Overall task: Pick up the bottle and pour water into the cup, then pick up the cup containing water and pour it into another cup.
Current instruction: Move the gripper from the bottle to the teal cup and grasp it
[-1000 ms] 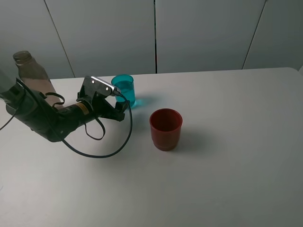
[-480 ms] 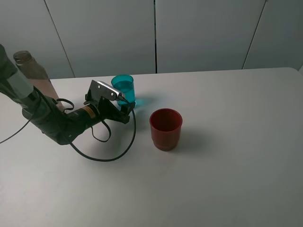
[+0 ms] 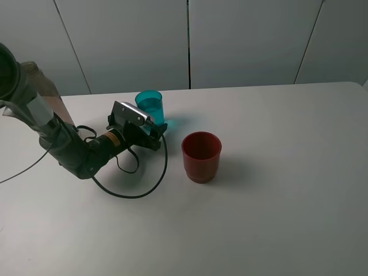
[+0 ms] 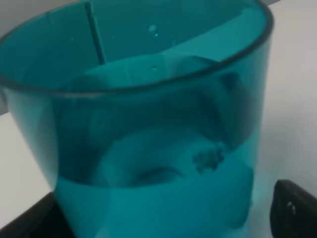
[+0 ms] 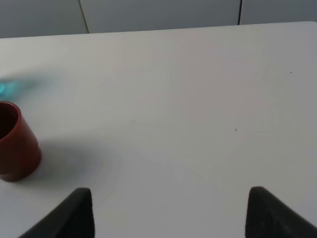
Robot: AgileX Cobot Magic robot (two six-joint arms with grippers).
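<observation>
The teal cup [image 3: 150,106] stands upright on the white surface [image 3: 276,172], about half full of water [image 4: 163,198], and it now sits between the fingers of the left claw [image 3: 155,127]. A second ago the claw's tips lay just short of the cup, off to its side. Since then the claw has slid forward, so the cup's lower part is flanked on both sides. In the left wrist view the cup [image 4: 148,124] fills almost the whole picture. One black fingertip [image 4: 29,220] sits close against its base and the other [image 4: 292,208] stands clear of it with a gap. The claw is spread wide and has not closed on the cup. The cup has not shifted.

The dark red cup [image 3: 201,156] stands upright beyond the claw's tips and off to one side, near but apart, in the same spot as before.

Back along the left arm [image 3: 69,149], well behind the claw, stands the brown-tinted bottle [image 3: 52,100]. The arm's upper part has swung in front of it and covers more of it than a second ago.

The right claw [image 5: 171,213] hangs over bare surface with its fingers far apart and nothing between them. The red cup [image 5: 15,148] lies ahead of it, off to one side.
</observation>
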